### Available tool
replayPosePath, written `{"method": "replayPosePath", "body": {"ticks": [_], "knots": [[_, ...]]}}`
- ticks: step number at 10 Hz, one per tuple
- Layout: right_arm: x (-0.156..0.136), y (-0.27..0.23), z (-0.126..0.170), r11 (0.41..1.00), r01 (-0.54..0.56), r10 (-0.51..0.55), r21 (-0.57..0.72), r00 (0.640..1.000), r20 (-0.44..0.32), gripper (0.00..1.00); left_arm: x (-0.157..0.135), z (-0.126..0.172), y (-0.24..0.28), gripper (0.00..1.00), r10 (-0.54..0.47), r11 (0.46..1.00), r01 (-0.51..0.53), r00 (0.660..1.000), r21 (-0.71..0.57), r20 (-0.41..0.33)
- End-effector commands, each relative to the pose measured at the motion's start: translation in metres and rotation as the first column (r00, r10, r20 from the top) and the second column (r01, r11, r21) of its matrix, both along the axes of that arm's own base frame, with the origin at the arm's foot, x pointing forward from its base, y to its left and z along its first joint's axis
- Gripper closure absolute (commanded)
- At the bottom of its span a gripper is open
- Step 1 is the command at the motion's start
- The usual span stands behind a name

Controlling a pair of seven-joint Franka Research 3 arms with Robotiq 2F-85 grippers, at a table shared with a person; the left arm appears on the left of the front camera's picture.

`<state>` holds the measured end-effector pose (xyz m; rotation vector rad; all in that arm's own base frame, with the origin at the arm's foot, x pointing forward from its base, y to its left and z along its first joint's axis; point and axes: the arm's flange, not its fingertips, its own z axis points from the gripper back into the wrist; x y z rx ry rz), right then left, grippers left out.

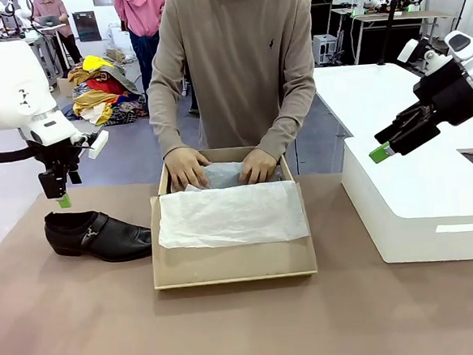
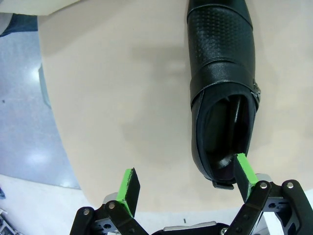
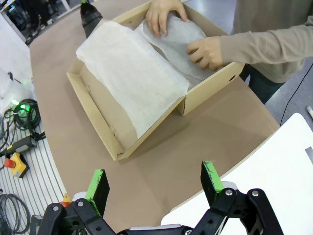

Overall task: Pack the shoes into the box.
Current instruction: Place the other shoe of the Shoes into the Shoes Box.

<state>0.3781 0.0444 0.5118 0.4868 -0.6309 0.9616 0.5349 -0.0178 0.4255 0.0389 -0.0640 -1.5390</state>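
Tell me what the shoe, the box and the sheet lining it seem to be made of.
The shoe: seemingly black leather, smooth with a soft sheen, textured toe, small metal buckle; could be synthetic. The box: plain brown cardboard, matte, with folded walls. The sheet: thin white tissue paper, creased and limp.

The brown table (image 1: 231, 332) carries three things. A black shoe (image 1: 98, 234) stands on its sole just under the left gripper (image 1: 62, 198), with its heel end below the fingers and its toe pointing away toward the middle. The cardboard box (image 1: 235, 267) sits just beyond that toe, between the two grippers, its flap sloping down to the table. A white box (image 1: 421, 205) lies partly under the right gripper (image 1: 385, 149).
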Motion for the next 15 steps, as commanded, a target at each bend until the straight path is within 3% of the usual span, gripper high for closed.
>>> {"method": "replayPosePath", "body": {"ticks": [1,8,15], "knots": [[0.003,0.0,-0.002,0.999,-0.022,0.021,0.028,1.0,0.022,0.0,-0.003,-0.004,0.003,0.0,-0.013,1.0,0.013,1.0,-0.013,0.008],[0.003,0.0,-0.002,0.999,-0.022,0.021,0.028,1.0,0.022,0.0,-0.006,-0.036,0.004,0.0,-0.023,0.999,0.024,1.0,-0.037,0.011],[0.003,0.0,-0.002,0.999,-0.022,0.021,0.028,1.0,0.022,0.0,0.006,-0.065,0.004,0.0,-0.1,0.995,0.098,0.993,-0.025,-0.058]]}}
